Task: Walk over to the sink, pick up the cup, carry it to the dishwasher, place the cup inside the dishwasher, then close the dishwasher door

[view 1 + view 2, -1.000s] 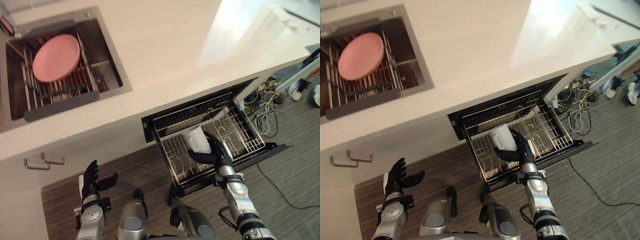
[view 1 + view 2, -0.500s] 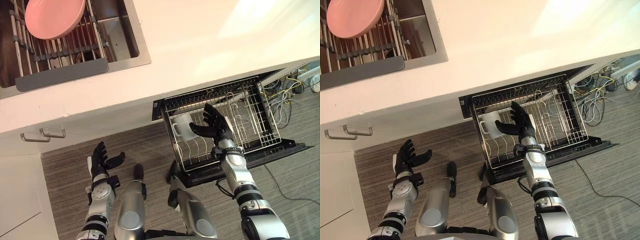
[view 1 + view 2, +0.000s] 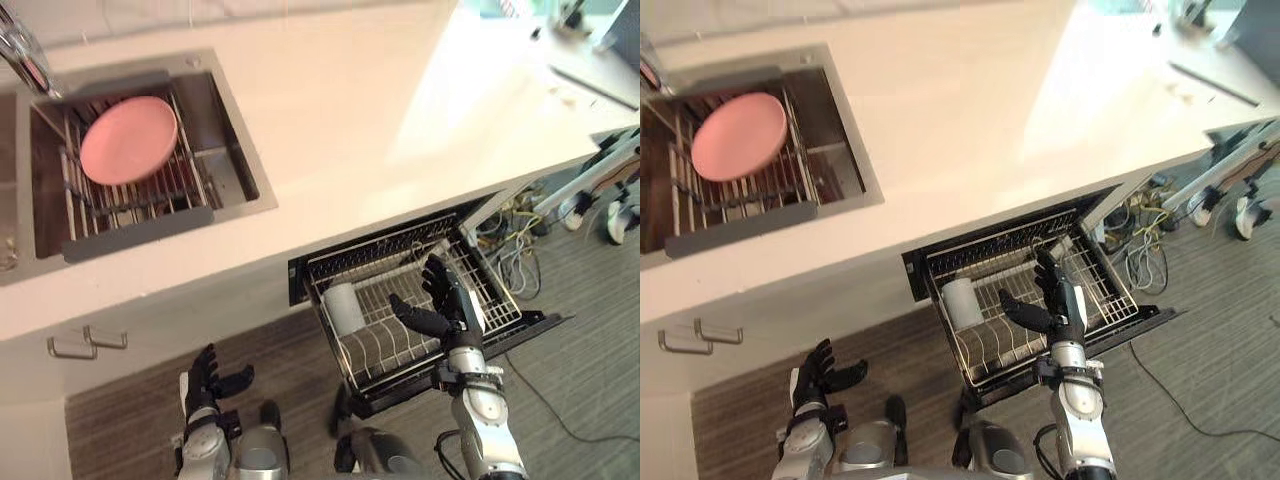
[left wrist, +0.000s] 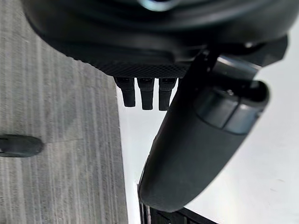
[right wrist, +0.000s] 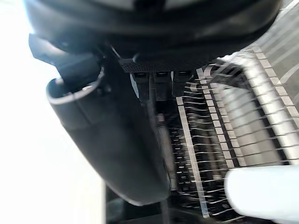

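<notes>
Left eye view: cup [image 3: 340, 306] lies in dishwasher rack [image 3: 392, 345].

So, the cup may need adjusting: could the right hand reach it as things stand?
Probably yes: the right hand hovers open over the pulled-out rack, beside the cup, with nothing between them.

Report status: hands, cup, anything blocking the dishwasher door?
Open right hand above the rack, clear of the cup; left hand open, idle. Cup sits at rack's left side. Rack out, door open, right hand over it.
</notes>
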